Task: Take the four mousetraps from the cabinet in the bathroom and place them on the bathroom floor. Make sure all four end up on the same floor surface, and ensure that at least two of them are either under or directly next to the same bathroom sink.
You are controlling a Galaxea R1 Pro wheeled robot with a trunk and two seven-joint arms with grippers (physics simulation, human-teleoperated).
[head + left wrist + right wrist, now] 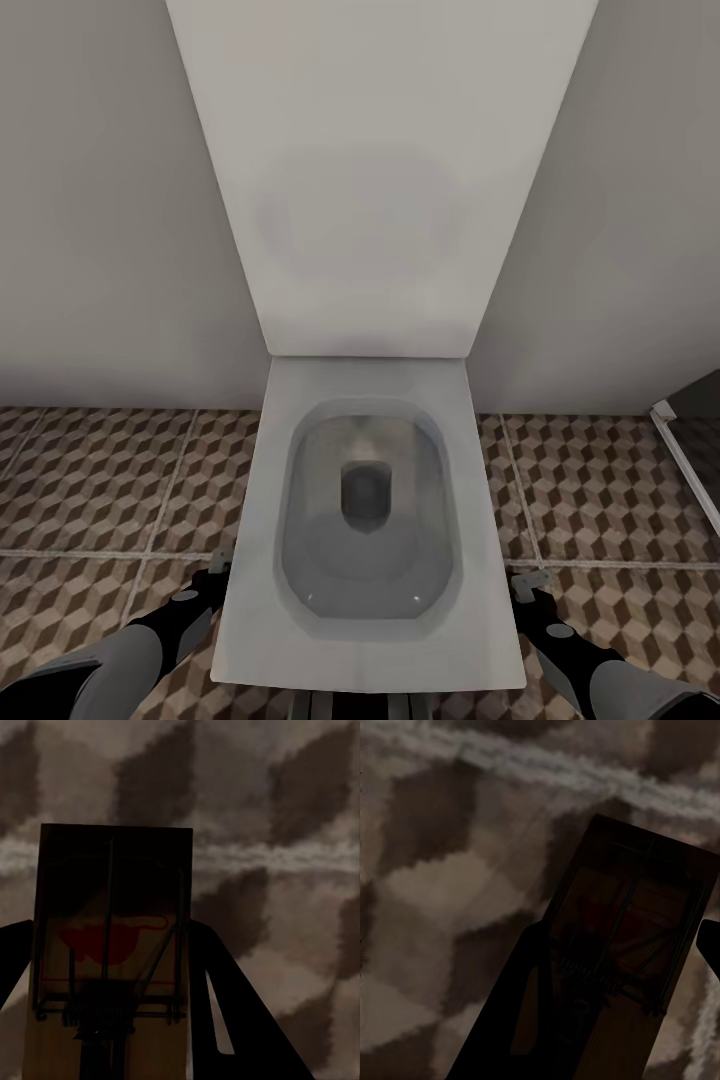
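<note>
toilet (365, 520) straight ahead on cube-patterned bathroom floor (90, 480) | left claw (112, 1020) grasping a mousetrap (112, 937) above the tiles | right claw (615, 1020) grasping a second mousetrap (637, 915) above the tiles

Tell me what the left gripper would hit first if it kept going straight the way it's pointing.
Probably the cube-patterned brown and beige tiled floor. The left gripper is shut on a tan wooden mousetrap, whose far edge leads and would likely touch down first; the depth is unclear.

I'm looking at a bathroom: a white toilet (365, 520) at frame center, cube-patterned floor tiles (100, 480) along the bottom, plain walls (100, 200).
</note>
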